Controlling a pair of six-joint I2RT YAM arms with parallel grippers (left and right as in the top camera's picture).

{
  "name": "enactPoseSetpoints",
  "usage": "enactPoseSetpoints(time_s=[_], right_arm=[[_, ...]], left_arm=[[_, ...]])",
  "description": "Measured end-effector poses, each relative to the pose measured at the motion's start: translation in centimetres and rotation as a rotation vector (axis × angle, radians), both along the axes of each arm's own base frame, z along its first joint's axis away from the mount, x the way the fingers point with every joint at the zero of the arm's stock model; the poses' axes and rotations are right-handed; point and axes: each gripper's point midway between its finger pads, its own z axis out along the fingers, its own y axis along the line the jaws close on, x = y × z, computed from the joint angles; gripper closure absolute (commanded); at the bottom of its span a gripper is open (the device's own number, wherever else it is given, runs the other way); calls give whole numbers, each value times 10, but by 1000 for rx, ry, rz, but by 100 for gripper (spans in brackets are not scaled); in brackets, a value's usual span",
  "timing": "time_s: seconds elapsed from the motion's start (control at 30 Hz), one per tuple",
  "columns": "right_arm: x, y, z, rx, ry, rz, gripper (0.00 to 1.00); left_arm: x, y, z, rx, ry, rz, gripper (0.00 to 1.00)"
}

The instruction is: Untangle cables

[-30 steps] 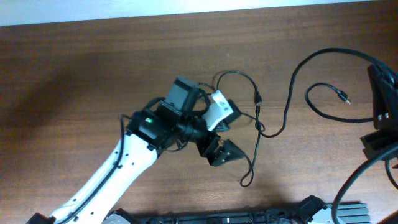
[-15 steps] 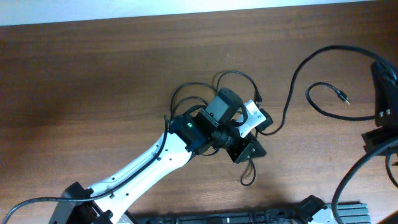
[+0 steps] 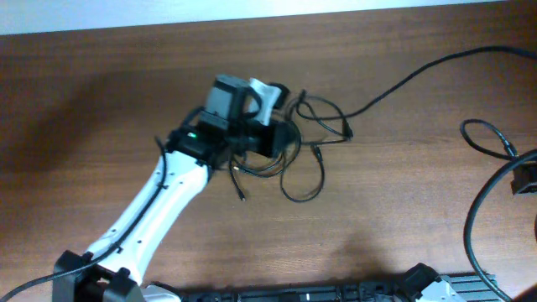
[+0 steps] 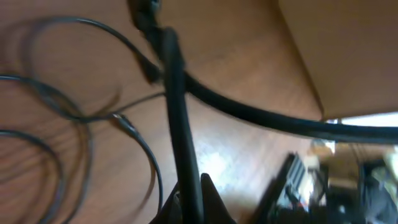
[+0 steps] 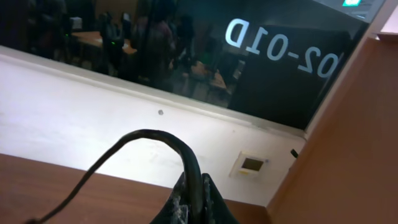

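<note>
The cables (image 3: pixel 306 155) lie as a loose tangle of thin black loops on the brown table (image 3: pixel 101 92) near its middle. My left gripper (image 3: pixel 275 138) sits at the tangle's left edge. In the left wrist view the left gripper (image 4: pixel 189 202) is shut on one black cable (image 4: pixel 174 106), with other loops (image 4: pixel 74 112) lying to its left. One long strand (image 3: pixel 419 75) runs from the tangle to the upper right edge. My right gripper (image 5: pixel 193 190) is shut on a black cable (image 5: pixel 149 134) and lifted, out of the overhead view.
A thicker black arm wire (image 3: pixel 482 138) loops at the right edge beside a dark part of the right arm (image 3: pixel 527 178). A black rail (image 3: pixel 336 294) lines the near edge. The right wrist camera faces a white wall (image 5: pixel 93 118) and dark window (image 5: pixel 186 50).
My left gripper went from open to shut on a cable and swung up and left, dragging the tangle along. The right arm moved out to the right, drawing the long strand straighter.
</note>
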Motion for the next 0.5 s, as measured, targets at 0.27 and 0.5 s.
enactPoseSetpoints(time_s=[0.27, 0.5], right_arm=[[0, -2, -5, -10, 18, -14, 96], [0, -9, -8, -18, 33, -55, 96]], left_arm=[[60, 79, 17, -118, 54, 271, 100], [91, 152, 14, -156, 144, 554, 100]])
